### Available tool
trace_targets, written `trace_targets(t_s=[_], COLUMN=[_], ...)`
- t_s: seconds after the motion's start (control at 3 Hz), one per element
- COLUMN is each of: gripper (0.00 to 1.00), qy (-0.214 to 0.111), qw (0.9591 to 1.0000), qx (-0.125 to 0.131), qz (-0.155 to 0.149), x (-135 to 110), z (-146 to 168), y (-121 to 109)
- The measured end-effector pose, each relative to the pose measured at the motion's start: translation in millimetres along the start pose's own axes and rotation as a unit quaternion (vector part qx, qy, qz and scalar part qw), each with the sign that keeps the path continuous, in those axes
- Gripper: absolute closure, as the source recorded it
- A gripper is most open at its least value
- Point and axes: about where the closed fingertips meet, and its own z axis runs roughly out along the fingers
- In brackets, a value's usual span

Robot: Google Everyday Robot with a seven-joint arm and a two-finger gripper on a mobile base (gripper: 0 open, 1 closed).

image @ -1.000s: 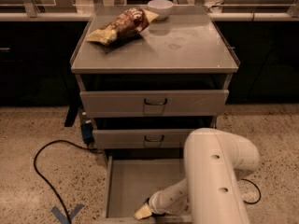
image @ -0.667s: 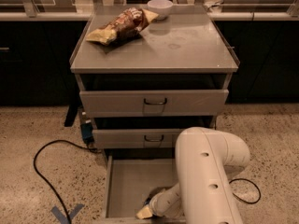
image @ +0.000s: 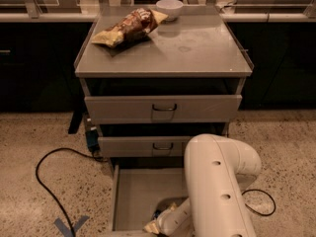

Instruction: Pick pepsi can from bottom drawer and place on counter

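Note:
The bottom drawer (image: 133, 191) is pulled open at the foot of the grey cabinet, showing a plain grey floor. My white arm reaches down into its front right part. The gripper (image: 160, 220) sits low at the drawer's front edge. A small dark blue patch (image: 157, 214) shows right at the gripper, most likely the pepsi can, mostly hidden by the gripper and arm. The counter (image: 197, 48) is the flat grey cabinet top above.
A chip bag (image: 129, 27) and a white bowl (image: 169, 8) lie at the back of the counter. Two shut drawer fronts (image: 163, 107) are above the open drawer. A black cable (image: 44, 181) loops on the speckled floor at left, another (image: 261, 204) at right.
My arm has shifted slightly to the left over the drawer. The gripper stays low at the drawer's front edge.

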Motion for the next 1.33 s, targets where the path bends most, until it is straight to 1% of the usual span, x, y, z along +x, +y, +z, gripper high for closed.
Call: trace_targets(t_s=[0.33, 0.67, 1.0, 1.33], gripper=[0.0, 0.0, 0.0, 0.0], qy=[0.0, 0.0, -0.002, -0.001], qw=[0.9998, 0.9998, 0.9993, 0.9985], qx=[0.018, 0.018, 0.034, 0.045], qz=[0.004, 0.004, 0.017, 0.03], x=[0.5, 0.5, -9.3, -14.6], z=[6.2, 6.2, 8.7, 7.4], y=[-12.9, -12.9, -35.7, -55.0])
